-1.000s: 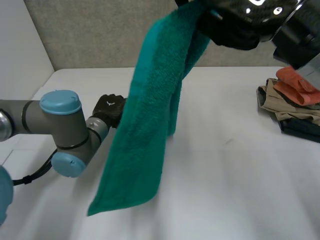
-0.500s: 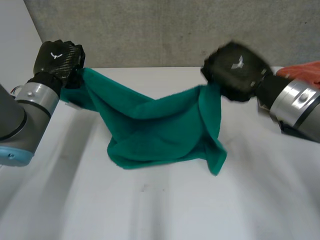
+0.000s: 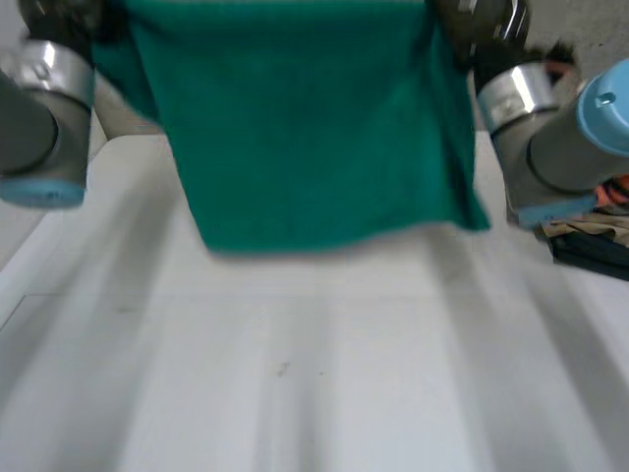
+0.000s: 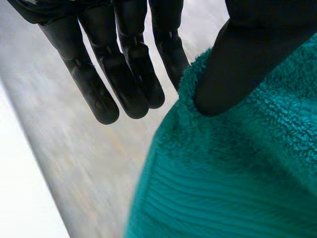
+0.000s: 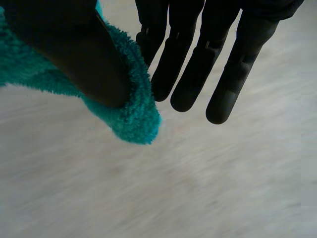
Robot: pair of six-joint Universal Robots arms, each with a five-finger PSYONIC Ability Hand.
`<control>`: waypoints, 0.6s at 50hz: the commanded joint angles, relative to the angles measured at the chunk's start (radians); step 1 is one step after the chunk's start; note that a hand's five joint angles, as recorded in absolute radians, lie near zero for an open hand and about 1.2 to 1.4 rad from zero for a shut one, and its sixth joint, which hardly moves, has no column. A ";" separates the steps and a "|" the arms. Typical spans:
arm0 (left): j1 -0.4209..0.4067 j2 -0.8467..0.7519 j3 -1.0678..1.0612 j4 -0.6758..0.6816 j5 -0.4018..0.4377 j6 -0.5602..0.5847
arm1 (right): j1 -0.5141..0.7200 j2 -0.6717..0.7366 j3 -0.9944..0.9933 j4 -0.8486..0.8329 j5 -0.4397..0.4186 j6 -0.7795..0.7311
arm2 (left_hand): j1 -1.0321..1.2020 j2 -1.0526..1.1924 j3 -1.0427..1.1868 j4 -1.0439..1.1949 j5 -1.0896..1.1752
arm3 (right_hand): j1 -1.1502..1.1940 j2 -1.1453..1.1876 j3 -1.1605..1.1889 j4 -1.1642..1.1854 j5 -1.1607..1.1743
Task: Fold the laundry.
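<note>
A teal towel point(image 3: 314, 128) hangs spread out flat above the white table point(image 3: 314, 383), stretched between both hands, with its lower edge off the surface. My left hand point(image 4: 124, 59) pinches one upper corner of the towel point(image 4: 237, 173) between its thumb and straight fingers. My right hand point(image 5: 198, 54) pinches the other upper corner point(image 5: 133, 114) the same way, thumb pressed on the terry cloth. In the head view the left arm point(image 3: 44, 108) and the right arm point(image 3: 560, 138) flank the towel, and the right hand point(image 3: 482, 15) is high up.
A pile of clothes point(image 3: 595, 231), tan, dark and orange, lies at the table's right side behind the right arm. A grey wall stands behind the table. The table's left edge point(image 3: 29, 285) runs near the left arm.
A second ago the right hand alone held the towel dangling. The left hand took the other corner, then it rose and the hands moved apart, pulling the towel out flat.
</note>
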State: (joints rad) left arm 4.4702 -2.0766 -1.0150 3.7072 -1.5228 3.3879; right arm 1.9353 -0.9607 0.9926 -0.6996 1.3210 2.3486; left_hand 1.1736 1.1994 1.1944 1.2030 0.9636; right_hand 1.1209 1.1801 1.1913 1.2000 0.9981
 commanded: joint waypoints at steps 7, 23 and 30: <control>-0.005 0.202 -0.368 -0.046 0.010 -0.055 | -0.081 -0.052 0.205 -0.164 -0.284 0.190 | 0.223 0.197 0.202 0.193 0.258 | 0.275 0.216 0.205 0.196 0.223; -0.032 0.116 -0.789 0.013 0.107 0.004 | -0.220 -0.026 0.710 -0.095 -0.671 -0.109 | 0.223 0.197 0.202 0.193 0.258 | -0.311 -0.371 -0.382 -0.390 -0.363; -0.017 0.153 -0.804 -0.010 0.115 0.014 | -0.242 -0.076 0.729 0.080 -0.519 -0.134 | 0.223 0.197 0.202 0.193 0.258 | -0.849 -0.908 -0.919 -0.928 -0.901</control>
State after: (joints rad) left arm 4.4424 -1.9537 -1.8165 3.7168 -1.4124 3.3934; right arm 1.7048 -0.9943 1.7206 -0.7597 0.6676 2.2217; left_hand 1.1737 1.2001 1.1946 1.2037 0.9636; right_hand 0.4754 0.4696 0.4770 0.4739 0.2822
